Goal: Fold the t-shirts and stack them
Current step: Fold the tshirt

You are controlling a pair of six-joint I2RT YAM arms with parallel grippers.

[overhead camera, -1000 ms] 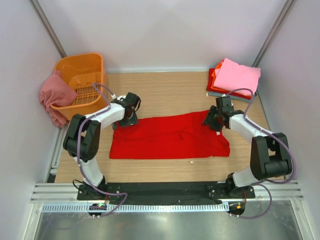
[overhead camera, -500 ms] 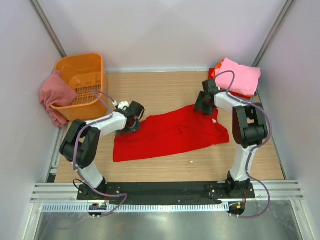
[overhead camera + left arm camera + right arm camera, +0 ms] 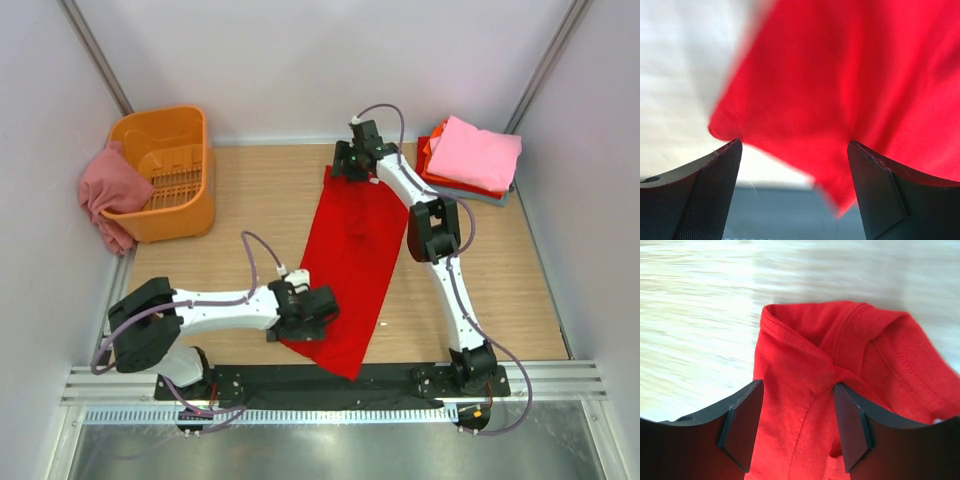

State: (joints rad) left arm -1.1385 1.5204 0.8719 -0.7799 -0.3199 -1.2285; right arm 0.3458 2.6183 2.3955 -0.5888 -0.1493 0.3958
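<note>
The bright red t-shirt [image 3: 352, 245] lies as a long strip from the back middle of the table to the front edge, its near tip over the edge. My left gripper [image 3: 318, 304] is at its near end, jaws wide apart, with red cloth [image 3: 840, 75] just beyond the fingers [image 3: 795, 145]. My right gripper [image 3: 352, 162] is at the far end, jaws apart, with a seamed fold of the shirt [image 3: 805, 355] lying loose between them [image 3: 798, 385]. A folded stack stands at the back right, light pink shirt [image 3: 478, 150] on top, orange-red [image 3: 430, 168] and grey-blue [image 3: 492, 196] below.
An orange slotted basket [image 3: 165, 160] stands at the back left, with a dusty rose shirt [image 3: 105, 190] draped over its left side. Bare wooden tabletop [image 3: 250, 200] lies on both sides of the red shirt. White walls close in the table.
The red shirt has swung from lying across the table to lying front to back. The right gripper went to the back middle; the left gripper swept to the front edge.
</note>
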